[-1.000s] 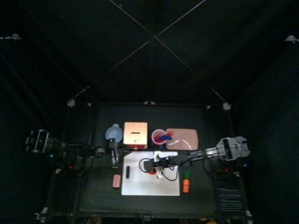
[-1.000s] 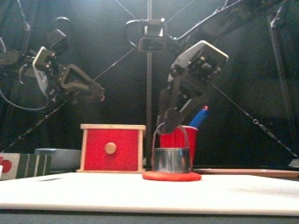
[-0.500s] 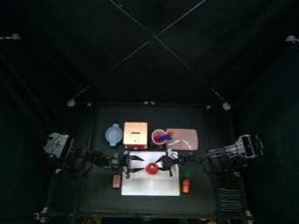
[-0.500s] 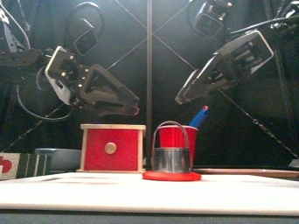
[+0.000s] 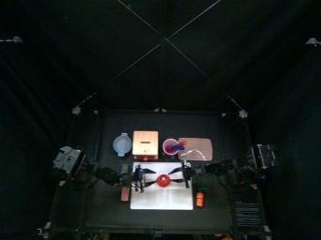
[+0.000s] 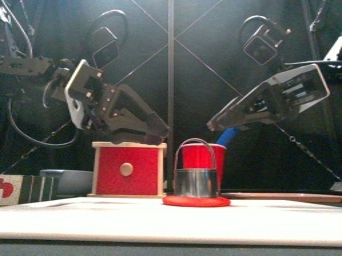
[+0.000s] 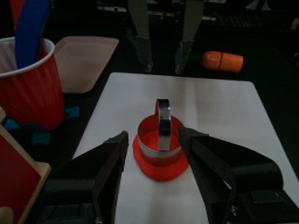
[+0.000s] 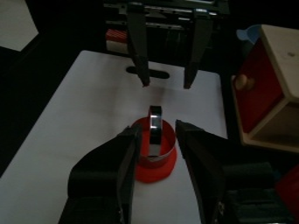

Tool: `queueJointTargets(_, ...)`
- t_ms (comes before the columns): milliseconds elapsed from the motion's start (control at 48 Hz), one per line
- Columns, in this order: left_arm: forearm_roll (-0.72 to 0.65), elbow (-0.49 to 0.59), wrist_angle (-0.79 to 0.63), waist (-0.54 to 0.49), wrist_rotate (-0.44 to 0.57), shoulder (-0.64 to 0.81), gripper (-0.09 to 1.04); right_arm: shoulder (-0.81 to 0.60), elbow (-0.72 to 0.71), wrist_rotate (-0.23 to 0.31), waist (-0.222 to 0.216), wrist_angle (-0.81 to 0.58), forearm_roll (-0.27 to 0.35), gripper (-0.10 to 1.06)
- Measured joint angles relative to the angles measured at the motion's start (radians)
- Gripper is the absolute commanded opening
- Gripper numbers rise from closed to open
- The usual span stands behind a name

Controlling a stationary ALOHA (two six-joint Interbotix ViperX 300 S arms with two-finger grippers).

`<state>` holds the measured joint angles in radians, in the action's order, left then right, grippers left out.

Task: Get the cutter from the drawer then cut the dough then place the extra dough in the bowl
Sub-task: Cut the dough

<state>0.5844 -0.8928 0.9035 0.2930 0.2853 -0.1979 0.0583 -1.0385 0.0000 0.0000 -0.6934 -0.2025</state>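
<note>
1. The left gripper (image 6: 159,132) and the right gripper (image 6: 215,127) hang low over the table, jaws spread wide and empty, one on either side of the cutter (image 6: 197,180).
2. The metal cutter stands upright, wire handle up, on the red dough (image 6: 197,201) in the middle of the white board (image 6: 94,222).
3. Behind it stand a wooden box (image 6: 128,168) at left and a red cup (image 6: 207,155) holding a blue knife (image 6: 229,132).
4. In the same row, a bowl (image 5: 122,143) sits left of the box and a pink tray (image 5: 201,147) to its right.
</note>
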Motion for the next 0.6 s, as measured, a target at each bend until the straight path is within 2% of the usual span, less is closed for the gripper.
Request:
queueJointTargets(146, -0.009, 0.035, -0.002, 0.002, 0.002, -0.037, 0.86, -0.067, 0.003, 0.006, -0.005, -0.06, 0.0, 0.76)
queueJointTargets(604, -0.043, 0.086, -0.012, 0.002, 0.002, -0.1, 0.86, -0.126, 0.035, 0.006, -0.017, -0.072, 0.002, 0.76)
